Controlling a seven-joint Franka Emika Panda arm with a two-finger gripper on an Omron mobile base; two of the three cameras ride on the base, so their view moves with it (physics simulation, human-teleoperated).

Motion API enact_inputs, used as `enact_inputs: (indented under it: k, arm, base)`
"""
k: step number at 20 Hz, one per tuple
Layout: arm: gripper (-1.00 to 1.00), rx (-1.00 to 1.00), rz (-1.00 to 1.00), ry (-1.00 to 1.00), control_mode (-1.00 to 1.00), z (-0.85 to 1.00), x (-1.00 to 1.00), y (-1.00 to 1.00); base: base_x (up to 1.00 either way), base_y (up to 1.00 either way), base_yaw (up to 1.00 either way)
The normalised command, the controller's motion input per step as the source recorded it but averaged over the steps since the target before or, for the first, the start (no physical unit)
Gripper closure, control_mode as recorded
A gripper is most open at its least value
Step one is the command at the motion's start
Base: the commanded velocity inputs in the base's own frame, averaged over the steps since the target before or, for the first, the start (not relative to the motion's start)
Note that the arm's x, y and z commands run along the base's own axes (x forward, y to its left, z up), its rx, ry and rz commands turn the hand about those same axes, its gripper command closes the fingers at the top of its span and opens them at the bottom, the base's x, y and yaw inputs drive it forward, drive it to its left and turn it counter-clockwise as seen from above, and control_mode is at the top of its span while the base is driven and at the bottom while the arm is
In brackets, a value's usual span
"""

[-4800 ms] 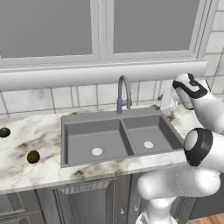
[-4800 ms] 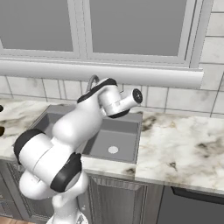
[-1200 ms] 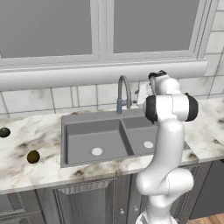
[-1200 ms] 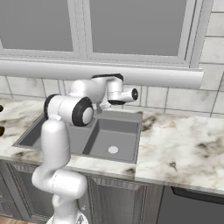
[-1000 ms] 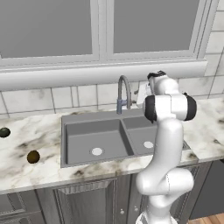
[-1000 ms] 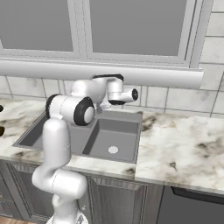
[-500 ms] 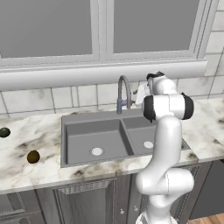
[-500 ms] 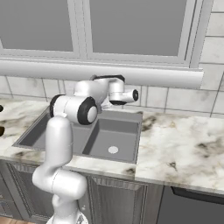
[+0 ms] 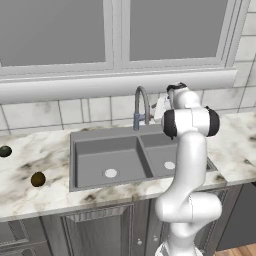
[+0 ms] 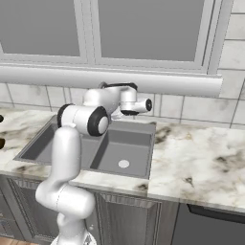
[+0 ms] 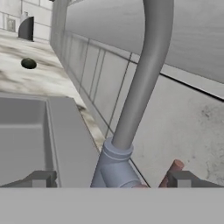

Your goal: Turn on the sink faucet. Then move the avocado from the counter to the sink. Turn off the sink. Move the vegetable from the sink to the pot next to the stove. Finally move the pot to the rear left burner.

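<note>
Leaning closer in, gripper [image 11: 109,180] straddles sink faucet [image 11: 131,109], jaws wide.

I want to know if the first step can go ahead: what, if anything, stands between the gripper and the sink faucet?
Nothing visible. The open gripper is right at the sink faucet, its fingertips either side of the faucet's base in the hand view.

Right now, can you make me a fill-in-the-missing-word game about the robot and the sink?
1. The gripper is right next to the base of the ______.
2. The gripper's jaws are ______.
3. The avocado sits on the ______, left of the sink.
4. The sink has ______ basins.

Missing words: faucet; open; counter; two
</note>
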Motion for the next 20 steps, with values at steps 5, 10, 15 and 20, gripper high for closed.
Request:
enact_inputs:
  k: [5, 10, 15, 20]
  arm:
    - [-1.00, 0.01, 0.00, 0.00, -1.00, -0.05, 0.11, 0.00]
    - [-1.00, 0.02, 0.00, 0.00, -1.00, -0.03, 0.11, 0.00]
    - [-1.00, 0.01, 0.00, 0.00, -1.00, -0.04, 0.09, 0.00]
    - [-1.00, 0.01, 0.00, 0.00, -1.00, -0.03, 0.09, -0.01]
  base:
    - [0.00, 0.00, 0.00]
    - [0.00, 0.00, 0.00]
    - [0.00, 0.00, 0.00]
    - [0.00, 0.00, 0.00]
